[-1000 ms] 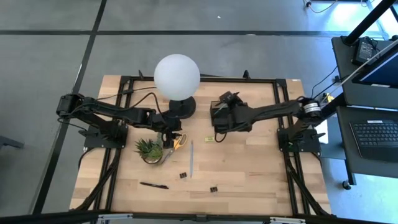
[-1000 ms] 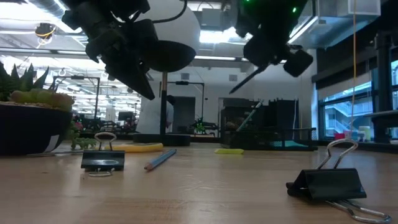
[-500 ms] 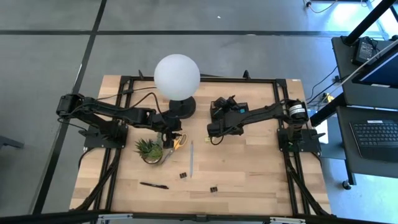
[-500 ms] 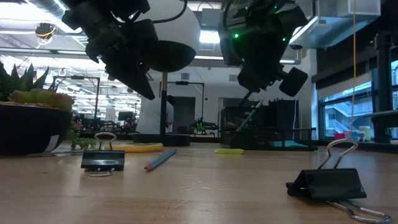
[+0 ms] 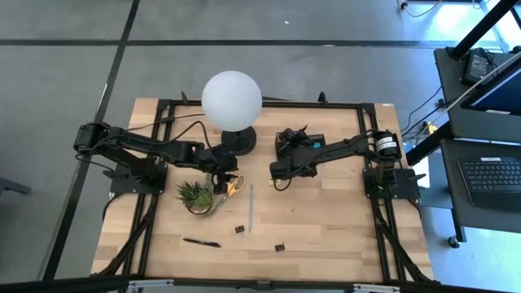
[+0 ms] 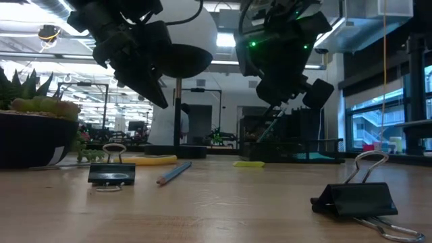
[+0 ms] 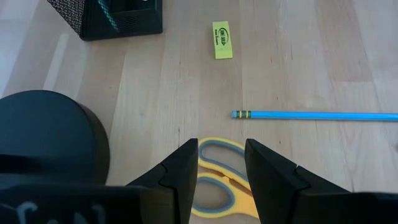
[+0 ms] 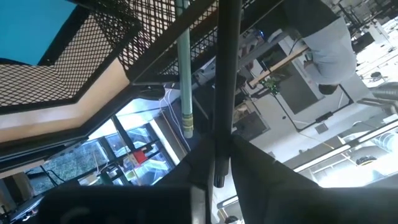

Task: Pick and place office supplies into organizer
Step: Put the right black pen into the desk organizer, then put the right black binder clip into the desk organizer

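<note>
Left gripper [image 5: 225, 182] hangs over the middle of the wooden desk [image 5: 326, 228], just in front of the round black base [image 5: 236, 140] of the white globe lamp [image 5: 232, 98], with its two dark fingers [image 7: 186, 168] spread and nothing between them. In the left wrist view they straddle the handle loops of the yellow-handled scissors [image 7: 219, 177], which lie flat beside the small green potted plant [image 5: 195, 195]; judged from that, the jaws are set wide so they can drop around a handle. Near the front edge lies a black pen [image 5: 201, 242], and further right two small black binder clips [image 5: 240, 229] [image 5: 280, 245] sit untouched. A long blue pencil [image 5: 251, 206] lies just right of the scissors, pointing from back to front, and a small yellow eraser-like piece [image 7: 222, 31] rests between it and the organizer.

Right gripper [image 5: 279, 172] is tilted nearly sideways at the front of the black mesh organizer tray [image 5: 291, 145], which stands right of the lamp base toward the back edge. It is clamped on a slim black pen [image 8: 226, 93], held lengthwise along the mesh wall, probably so the pen can slide upright into a compartment. A green pencil [image 8: 184, 68] already stands inside, and a blue sticky-note pad [image 8: 37, 28] shows through the mesh.
</note>
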Tool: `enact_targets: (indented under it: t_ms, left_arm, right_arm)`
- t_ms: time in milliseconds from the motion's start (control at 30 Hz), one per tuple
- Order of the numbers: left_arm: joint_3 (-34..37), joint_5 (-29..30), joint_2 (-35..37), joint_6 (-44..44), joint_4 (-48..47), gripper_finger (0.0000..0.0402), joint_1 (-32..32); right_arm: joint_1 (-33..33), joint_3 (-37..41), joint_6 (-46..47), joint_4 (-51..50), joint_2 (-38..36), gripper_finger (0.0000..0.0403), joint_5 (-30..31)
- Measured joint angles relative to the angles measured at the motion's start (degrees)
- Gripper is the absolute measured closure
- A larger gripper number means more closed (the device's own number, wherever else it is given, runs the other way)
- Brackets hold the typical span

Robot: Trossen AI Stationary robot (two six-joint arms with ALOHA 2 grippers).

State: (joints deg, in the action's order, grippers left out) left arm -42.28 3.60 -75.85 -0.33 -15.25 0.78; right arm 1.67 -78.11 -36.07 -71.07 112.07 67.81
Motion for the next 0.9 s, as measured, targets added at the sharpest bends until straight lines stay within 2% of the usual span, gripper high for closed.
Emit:
enact_targets:
  t_ms: [600,900]
  left_arm:
    - [0.0,0.0,0.0,-0.5,0.0,0.0274,0.0]
    - [0.0,0.0,0.0,-0.5,0.0,0.0274,0.0]
  right_arm:
    - [0.0,0.0,0.0,0.0,0.0,0.0351,-0.9]
    - [0.0,0.0,0.0,0.0,0.0,0.0306,-1.9]
